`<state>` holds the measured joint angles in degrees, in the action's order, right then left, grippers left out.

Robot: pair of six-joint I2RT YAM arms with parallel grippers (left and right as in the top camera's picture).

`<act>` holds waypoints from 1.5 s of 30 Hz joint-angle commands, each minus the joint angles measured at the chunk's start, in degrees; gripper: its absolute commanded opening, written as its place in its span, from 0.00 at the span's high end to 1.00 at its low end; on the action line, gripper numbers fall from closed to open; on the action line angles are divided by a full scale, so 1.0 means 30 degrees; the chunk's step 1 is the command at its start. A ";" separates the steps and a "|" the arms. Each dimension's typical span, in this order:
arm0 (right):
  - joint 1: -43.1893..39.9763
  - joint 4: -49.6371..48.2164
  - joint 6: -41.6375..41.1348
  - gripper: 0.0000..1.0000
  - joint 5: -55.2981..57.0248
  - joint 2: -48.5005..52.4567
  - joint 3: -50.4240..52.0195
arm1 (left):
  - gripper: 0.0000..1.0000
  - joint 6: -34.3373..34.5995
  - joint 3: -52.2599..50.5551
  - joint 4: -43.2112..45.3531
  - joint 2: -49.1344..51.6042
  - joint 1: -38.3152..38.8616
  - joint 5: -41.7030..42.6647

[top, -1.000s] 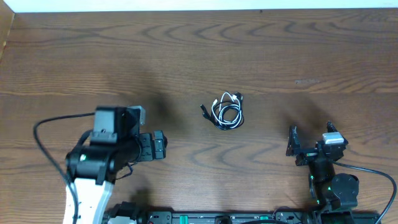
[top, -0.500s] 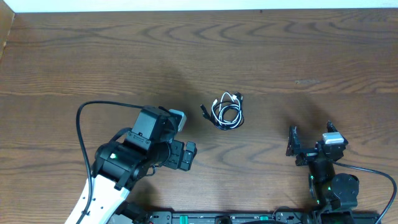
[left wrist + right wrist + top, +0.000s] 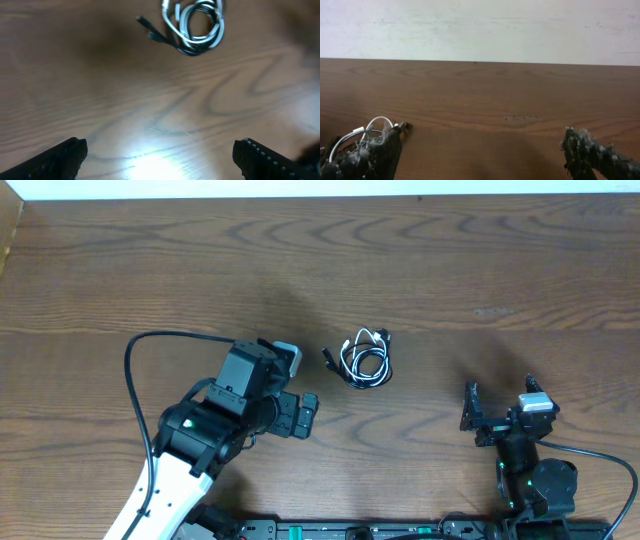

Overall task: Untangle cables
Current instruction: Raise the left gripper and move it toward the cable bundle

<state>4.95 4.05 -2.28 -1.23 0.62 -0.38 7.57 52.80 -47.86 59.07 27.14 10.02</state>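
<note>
Hanging near the lower-left side of the small coiled tangle of thin black and white cables (image 3: 366, 357), the left hand (image 3: 303, 416) is spread wide and empty. The tangle lies knotted on the dark brown wooden tabletop (image 3: 150, 270), its black plug end (image 3: 327, 355) poking out leftward. Well off to the tangle's lower right, the right hand (image 3: 478, 418) rests open, holding nothing. I'd call this the approach. Next, one cord needs pinching, perhaps at that loose plug. Bare wood surrounds the tangle, with every edge well away.
</note>
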 commanded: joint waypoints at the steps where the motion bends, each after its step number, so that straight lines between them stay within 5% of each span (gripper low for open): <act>1: 0.0131 0.0073 0.0219 0.01 0.0087 -0.0117 0.0022 | 0.02 0.0080 0.0138 0.0219 0.0189 0.0051 -0.1727; 45: 0.0131 0.0073 0.0226 0.01 0.0080 -0.0117 0.0022 | 0.02 0.0080 0.0138 0.1843 0.0248 0.0058 -0.1719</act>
<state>4.95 4.03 -2.28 -1.23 0.62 -0.38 7.55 52.80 -42.15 59.55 27.14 5.63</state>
